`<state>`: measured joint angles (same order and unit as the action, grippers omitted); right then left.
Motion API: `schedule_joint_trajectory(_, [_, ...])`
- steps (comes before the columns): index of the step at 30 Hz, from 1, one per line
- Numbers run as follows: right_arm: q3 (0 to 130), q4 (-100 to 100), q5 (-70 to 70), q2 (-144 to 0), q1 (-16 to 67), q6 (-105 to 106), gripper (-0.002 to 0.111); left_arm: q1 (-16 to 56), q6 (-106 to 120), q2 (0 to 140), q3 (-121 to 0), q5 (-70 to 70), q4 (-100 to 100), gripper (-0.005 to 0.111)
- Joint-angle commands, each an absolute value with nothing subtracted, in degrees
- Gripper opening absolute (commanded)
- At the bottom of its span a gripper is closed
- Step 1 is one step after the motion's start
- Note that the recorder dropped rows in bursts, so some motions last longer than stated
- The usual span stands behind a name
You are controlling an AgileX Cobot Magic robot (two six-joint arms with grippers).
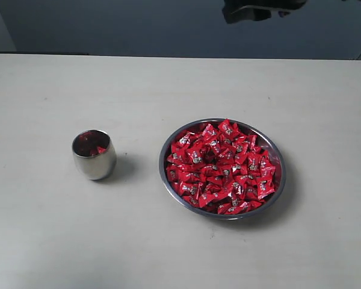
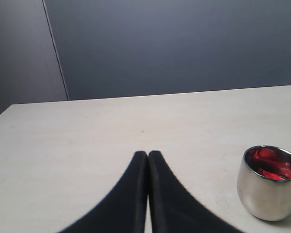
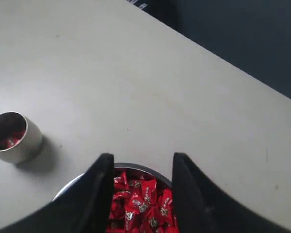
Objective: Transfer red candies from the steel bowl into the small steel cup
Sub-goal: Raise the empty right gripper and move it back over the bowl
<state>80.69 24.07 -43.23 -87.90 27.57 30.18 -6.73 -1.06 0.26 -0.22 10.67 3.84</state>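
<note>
Red candies (image 1: pixel 219 168) heaped in steel bowl (image 1: pixel 161 162); few in small steel cup (image 1: pixel 94 158), apart on left-arm side. Left gripper (image 2: pixel 148 155) tips together; right gripper (image 3: pixel 142 159) spread over bowl. Pale tabletop (image 1: pixel 48 241), dark wall (image 1: pixel 138 27).

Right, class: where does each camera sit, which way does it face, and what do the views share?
Exterior view: high, looking down at the table, small steel cup and steel bowl; right gripper shows at the top edge.
Left wrist view: low, facing across the table; shut left gripper in front.
Right wrist view: above the bowl, facing down; open right gripper frames red candies.
Shared: the cup.
</note>
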Motion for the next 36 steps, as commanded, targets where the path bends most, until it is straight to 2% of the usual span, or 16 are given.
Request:
schedule_joint_trajectory(1, [70.51, 25.81, -35.37, -82.10, 26.01, 29.89, 0.039, -6.77, -1.13, 0.00, 0.00, 10.43, 3.90, 0.000])
schedule_joint_trajectory(10, [47.37, 28.03, -15.75, -75.45, 26.01, 29.89, 0.039, -6.77, -1.13, 0.00, 0.00, 10.43, 3.90, 0.000])
schedule_joint_trajectory(15, [39.82, 29.17, -11.99, -76.30, 26.01, 30.00, 0.039, -6.77, -1.13, 0.00, 0.00, 10.32, 3.90, 0.000])
schedule_joint_trajectory(28, [40.04, 30.68, -10.16, -88.47, 26.31, 31.53, 0.039, -6.77, -1.13, 0.00, 0.00, 10.32, 3.90, 0.000])
schedule_joint_trajectory(36, [45.97, 30.68, -14.89, -95.80, 26.45, 31.53, 0.039, -6.77, -1.13, 0.00, 0.00, 10.32, 3.90, 0.000])
